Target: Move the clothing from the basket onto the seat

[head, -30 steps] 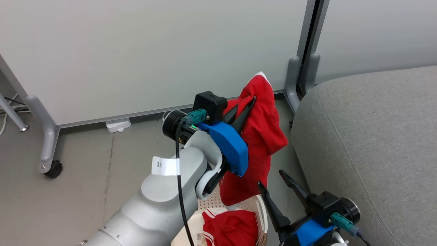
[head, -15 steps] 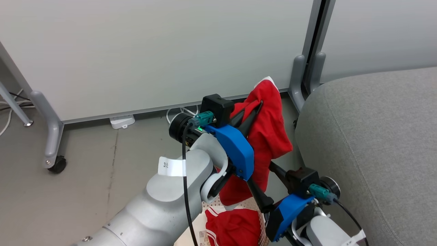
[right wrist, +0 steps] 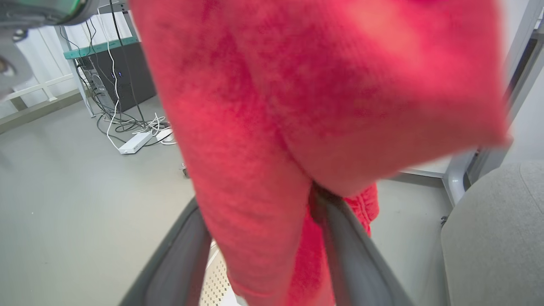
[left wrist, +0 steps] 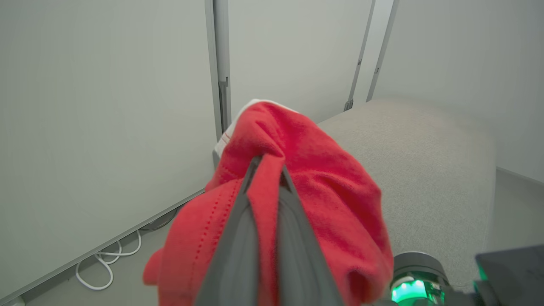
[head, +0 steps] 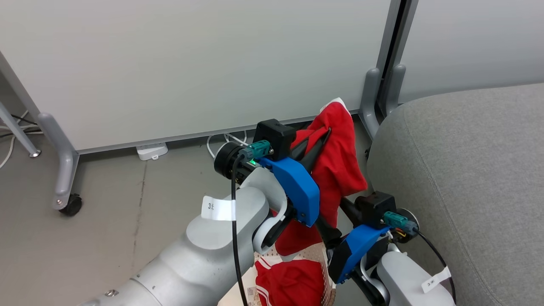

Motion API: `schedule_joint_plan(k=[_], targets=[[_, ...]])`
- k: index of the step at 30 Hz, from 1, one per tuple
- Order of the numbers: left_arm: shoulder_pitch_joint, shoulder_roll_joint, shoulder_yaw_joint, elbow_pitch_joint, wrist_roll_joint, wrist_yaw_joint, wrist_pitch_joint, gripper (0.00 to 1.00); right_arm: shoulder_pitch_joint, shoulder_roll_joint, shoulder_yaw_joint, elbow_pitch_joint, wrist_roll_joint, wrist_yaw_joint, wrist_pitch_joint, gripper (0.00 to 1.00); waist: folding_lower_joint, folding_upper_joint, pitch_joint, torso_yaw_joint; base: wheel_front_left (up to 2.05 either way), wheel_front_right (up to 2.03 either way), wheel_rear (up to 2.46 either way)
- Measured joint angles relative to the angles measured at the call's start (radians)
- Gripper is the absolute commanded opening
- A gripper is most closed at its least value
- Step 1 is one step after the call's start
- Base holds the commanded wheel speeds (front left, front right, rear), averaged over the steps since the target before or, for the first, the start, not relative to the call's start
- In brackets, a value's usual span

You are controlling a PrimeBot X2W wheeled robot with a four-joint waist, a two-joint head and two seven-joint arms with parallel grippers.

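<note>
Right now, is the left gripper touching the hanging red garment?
Touching. In the left wrist view the left gripper has its fingers closed on a fold of the garment, with red cloth pinched between them.

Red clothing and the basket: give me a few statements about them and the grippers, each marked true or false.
1. The left gripper is clamped on a red garment. True.
2. The basket holds no clothing. False: a second red garment lies in it.
3. The right gripper is pinched shut. False: its fingers stand apart, with the hanging cloth between them.
4. The held garment hangs above the basket, beside the seat, not on it. True.
</note>
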Motion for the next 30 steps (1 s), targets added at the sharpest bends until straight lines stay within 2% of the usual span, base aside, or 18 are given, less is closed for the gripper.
schedule_joint_plan(k=[1, 11, 26, 27, 28, 29, 30], targets=[[-0.001, 0.0, -0.003, 0.002, -0.005, 0.0, -0.003, 0.0, -0.002, -0.001, 0.004, 0.007, 0.007, 0.0, -0.004, 0.0, 0.0, 0.0, -0.001, -0.002, 0.0, 0.0, 0.0], [-0.007, 0.0, -0.033, 0.024, -0.038, 0.001, -0.018, 0.0, -0.011, 0.0, 0.02, 0.03, 0.052, 0.0, -0.016, 0.0, 0.0, 0.0, -0.008, -0.018, 0.0, 0.0, 0.0], [-0.02, 0.0, -0.072, 0.043, -0.075, 0.008, -0.039, 0.0, -0.005, 0.0, 0.01, 0.008, 0.041, 0.0, -0.016, 0.0, 0.0, 0.0, -0.013, -0.027, 0.0, 0.0, 0.0], [-0.021, 0.0, -0.076, 0.045, -0.078, 0.009, -0.04, 0.12, -0.003, 0.0, 0.012, 0.007, 0.041, 0.0, -0.016, 0.0, 0.0, 0.0, -0.013, -0.027, 0.0, 0.0, 0.0], [-0.021, 0.0, -0.078, 0.045, -0.081, 0.01, -0.042, 0.38, -0.003, 0.0, 0.012, 0.007, 0.041, 0.0, -0.016, 0.0, 0.0, 0.0, -0.013, -0.028, 0.0, 0.0, 0.0], [-0.022, 0.0, -0.078, 0.046, -0.082, 0.011, -0.048, 0.75, -0.002, 0.0, 0.013, 0.006, 0.041, 0.0, -0.016, 0.0, 0.0, 0.0, -0.012, -0.028, 0.0, 0.0, 0.0], [-0.023, 0.0, -0.079, 0.046, -0.082, 0.012, -0.053, 1.0, -0.001, 0.0, 0.014, 0.006, 0.041, 0.0, -0.016, 0.0, 0.0, 0.0, -0.012, -0.028, 0.0, 0.0, 0.0]])
